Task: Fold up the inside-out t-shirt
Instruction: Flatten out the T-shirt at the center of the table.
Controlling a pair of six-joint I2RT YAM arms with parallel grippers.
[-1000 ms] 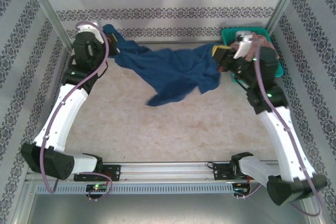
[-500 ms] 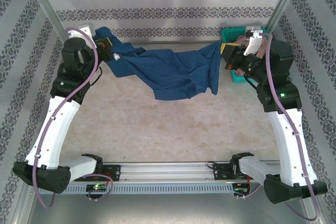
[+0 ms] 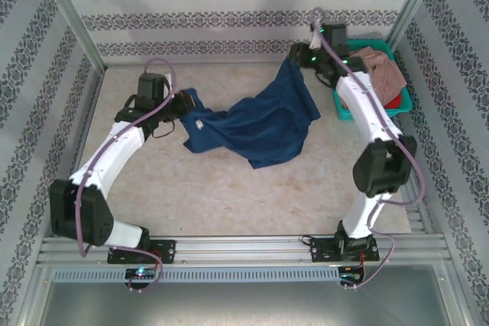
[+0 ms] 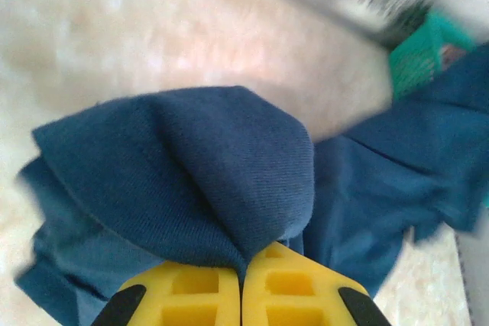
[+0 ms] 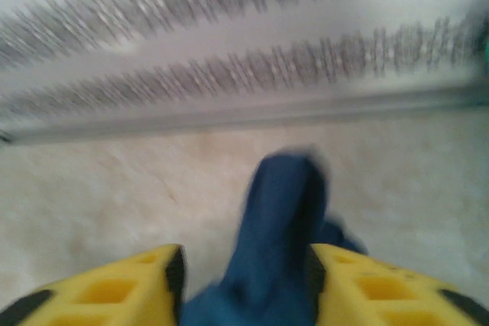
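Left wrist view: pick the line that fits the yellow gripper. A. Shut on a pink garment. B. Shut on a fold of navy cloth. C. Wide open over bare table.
B: the left gripper has its jaws together, with a fold of the navy t-shirt pinched between them.

Navy t-shirt point(image 4: 191, 173) up close: soft matt cloth with a fine twill-like weave, creased all over, and the left fingers point(image 4: 191, 295) below it are smooth yellow plastic with a dull sheen. The bench point(image 3: 229, 196) looks matt, pale and mottled like stone, and at upper right a teal plastic lattice basket point(image 3: 344, 112) carries dusty pink cloth point(image 3: 382, 74). Along the bottom runs a brushed metal rail point(image 3: 244, 246), and the arm shells point(image 3: 114, 154) are glossy white plastic.
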